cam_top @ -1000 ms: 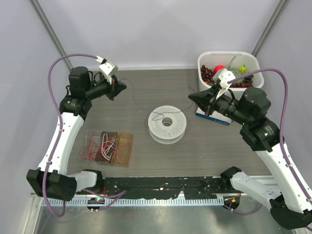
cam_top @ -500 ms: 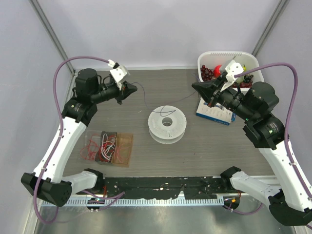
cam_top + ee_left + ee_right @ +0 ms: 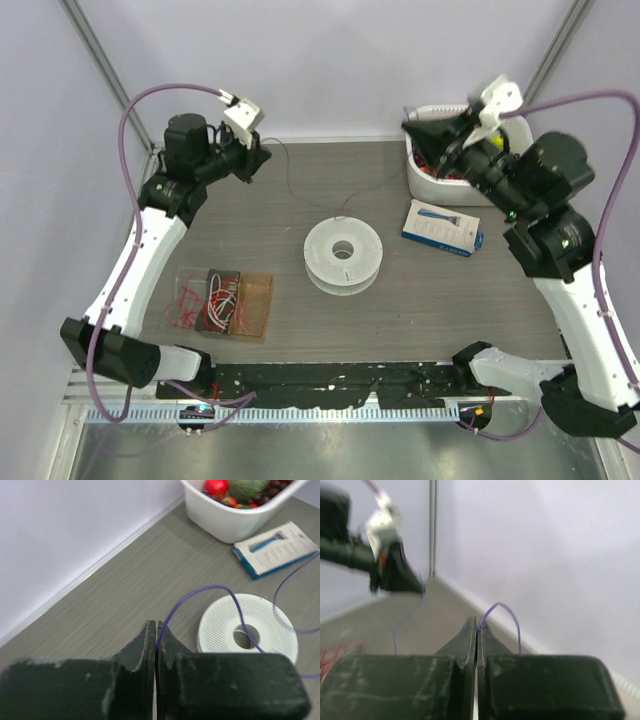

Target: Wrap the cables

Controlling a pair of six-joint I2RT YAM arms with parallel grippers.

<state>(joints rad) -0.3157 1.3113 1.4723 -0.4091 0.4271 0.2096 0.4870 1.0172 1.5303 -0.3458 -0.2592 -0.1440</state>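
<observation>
The round white perforated spool (image 3: 343, 255) lies flat mid-table; it also shows in the left wrist view (image 3: 247, 630). The very thin dark wire (image 3: 287, 190) runs from the spool up to both grippers. My left gripper (image 3: 263, 155) is raised at the back left and is shut on the wire (image 3: 200, 589), which loops from its tips (image 3: 156, 625) down across the spool. My right gripper (image 3: 408, 122) is raised at the back right by the bin, shut on the wire (image 3: 507, 611), which arches out of its tips (image 3: 477, 622).
A white bin (image 3: 430, 178) of fruit stands at the back right, also seen from the left wrist (image 3: 225, 525). A blue-and-white box (image 3: 442, 227) lies in front of it. A clear tray (image 3: 255, 300) with red wires lies front left. A black rail (image 3: 340, 382) runs along the front.
Both grippers have risen and moved back and apart, each still holding the wire. The right one went from beside the box to high up by the bin. The wire's loops have drawn out.
</observation>
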